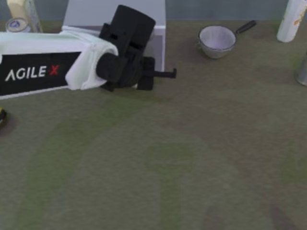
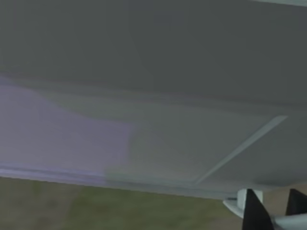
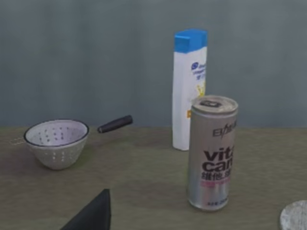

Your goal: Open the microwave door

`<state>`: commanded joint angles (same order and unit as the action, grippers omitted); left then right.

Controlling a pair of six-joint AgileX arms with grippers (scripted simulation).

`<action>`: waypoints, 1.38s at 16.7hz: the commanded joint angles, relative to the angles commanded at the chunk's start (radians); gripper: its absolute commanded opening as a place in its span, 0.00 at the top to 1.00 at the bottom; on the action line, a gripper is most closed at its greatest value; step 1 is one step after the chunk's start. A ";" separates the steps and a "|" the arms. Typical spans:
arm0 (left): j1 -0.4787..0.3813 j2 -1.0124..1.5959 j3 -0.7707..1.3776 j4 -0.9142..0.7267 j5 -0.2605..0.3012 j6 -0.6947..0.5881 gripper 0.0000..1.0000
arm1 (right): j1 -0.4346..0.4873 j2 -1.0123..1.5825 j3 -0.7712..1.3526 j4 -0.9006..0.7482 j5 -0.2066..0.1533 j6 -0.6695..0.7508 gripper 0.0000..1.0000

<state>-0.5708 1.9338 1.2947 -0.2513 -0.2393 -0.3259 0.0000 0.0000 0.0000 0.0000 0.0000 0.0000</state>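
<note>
From above, you see your left arm (image 1: 43, 64) reaching in from the left edge of the tabletop (image 1: 192, 158) toward the far edge, its white link lying almost level and the black wrist turned to the microwave (image 1: 115, 17). The microwave stands at the far edge, left of the middle, and the arm covers most of its front. The left gripper (image 1: 163, 74) sits at the microwave's right front corner, with one thin black finger (image 1: 165, 73) pointing to the right along the front. Whether it grips anything, you cannot tell from here. A white colander (image 1: 217, 40) with a dark handle stands further right on the far edge, and a white bottle (image 1: 292, 19) near the far right corner.

In the left wrist view, the microwave door (image 2: 153, 110) fills nearly the whole picture, very close, and two dark fingertips (image 2: 254, 211) appear at the edge.

In the right wrist view, you look across the tabletop at the colander (image 3: 56, 142), the bottle (image 3: 188, 86) and a silver can (image 3: 212, 153). One dark piece of the right gripper (image 3: 93, 215) shows low in the picture; its state you cannot tell.
</note>
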 joint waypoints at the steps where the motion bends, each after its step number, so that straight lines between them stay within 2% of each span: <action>1: 0.000 0.000 0.000 0.000 0.000 0.000 1.00 | 0.000 0.000 0.000 0.000 0.000 0.000 0.00; 6: -0.007 0.001 0.002 0.001 0.008 -0.002 1.00 | 0.000 0.000 0.000 0.000 0.000 0.000 0.00; 12: 0.013 -0.040 -0.055 0.030 0.045 0.056 1.00 | 0.000 0.000 0.000 0.000 0.000 0.000 0.00; 23: 0.014 -0.040 -0.057 0.030 0.046 0.058 1.00 | 0.000 0.000 0.000 0.000 0.000 0.000 0.00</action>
<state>-0.5572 1.8941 1.2376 -0.2216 -0.1935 -0.2681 0.0000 0.0000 0.0000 0.0000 0.0000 0.0000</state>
